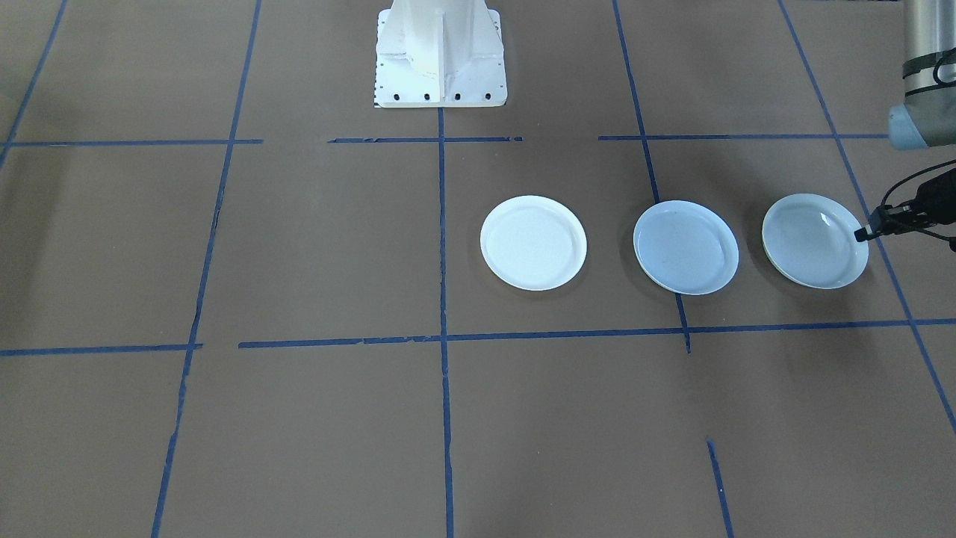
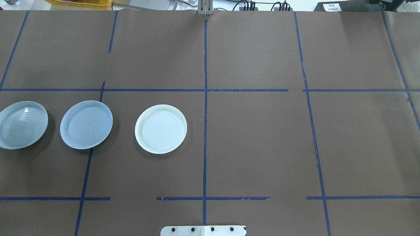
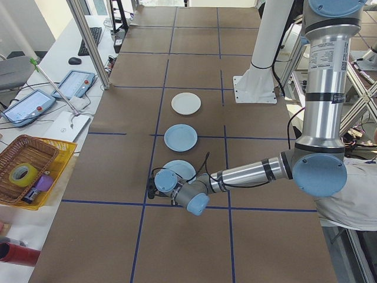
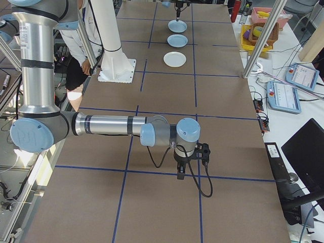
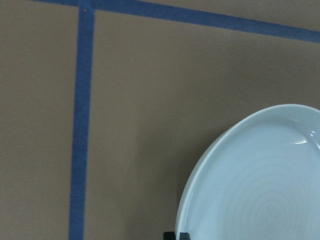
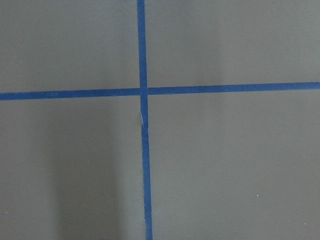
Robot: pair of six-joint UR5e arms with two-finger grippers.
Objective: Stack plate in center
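Three plates lie in a row on the brown table. The center plate (image 1: 686, 246) (image 2: 86, 124) is smooth and pale blue-grey. On the robot's left of it lies a plate with concentric rings (image 1: 814, 240) (image 2: 22, 124) (image 5: 260, 185). A bright white plate (image 1: 533, 242) (image 2: 160, 128) lies on the other side. My left gripper (image 1: 861, 235) (image 3: 152, 190) is low at the outer rim of the ringed plate. Two dark fingertips show right at that rim, one on each side of it, and I cannot tell whether the jaws are shut. My right gripper (image 4: 178, 175) hangs over bare table far from the plates; I cannot tell its state.
Blue tape lines (image 6: 142, 92) divide the table into squares. The white robot base (image 1: 441, 52) stands at the table's robot-side edge. Off the table's far side are a yellow tray with a basket (image 3: 29, 168) and tablets (image 3: 73, 84). A person's sleeve (image 3: 353, 203) shows beside the left arm.
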